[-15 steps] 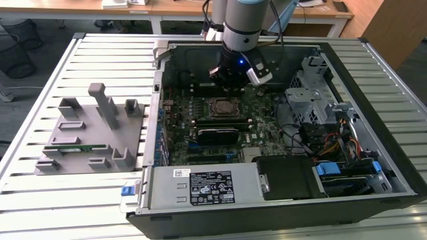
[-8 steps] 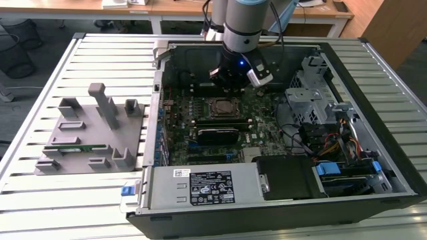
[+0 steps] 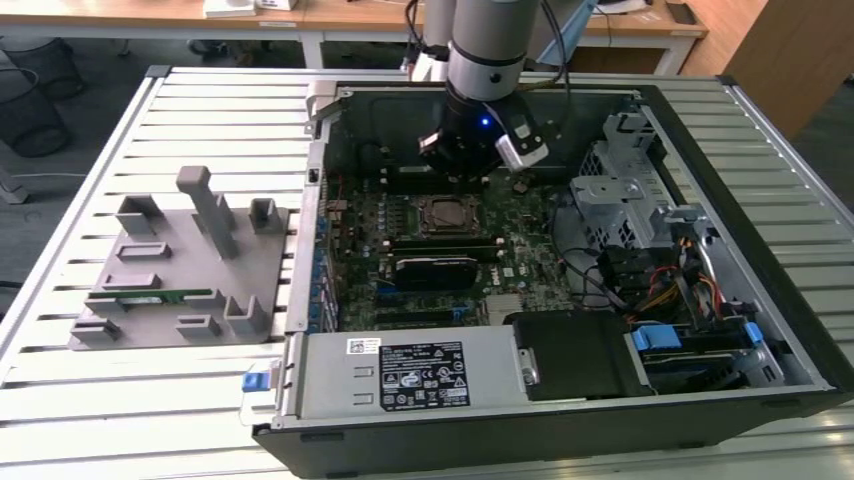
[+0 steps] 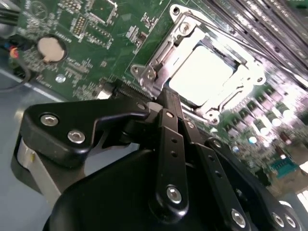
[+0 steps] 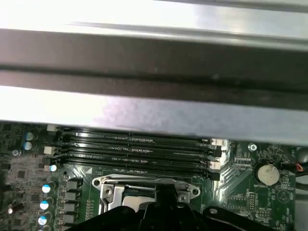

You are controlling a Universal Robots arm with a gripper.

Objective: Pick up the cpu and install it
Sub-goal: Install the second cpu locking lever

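Note:
The cpu (image 4: 199, 74) lies flat in the metal socket frame (image 4: 159, 57) on the green motherboard, its silver top bright under the light. In the exterior view the socket (image 3: 445, 213) sits mid-board inside the open computer case. My gripper (image 4: 166, 98) hangs just above the socket's edge, its black fingers drawn together, shut with nothing between them. In the exterior view the gripper (image 3: 467, 168) is a little behind the socket, towards the case's far wall. The first wrist view shows a strip of the cpu (image 5: 137, 201) behind the gripper's black body.
Black memory slots (image 5: 134, 149) run beside the socket. A coin cell (image 4: 50, 48) sits on the board. A black heatsink block (image 3: 434, 270), drive cage (image 3: 621, 190) and cables (image 3: 667, 290) crowd the case. A grey parts tray (image 3: 174, 270) holds a green memory stick (image 3: 160, 297).

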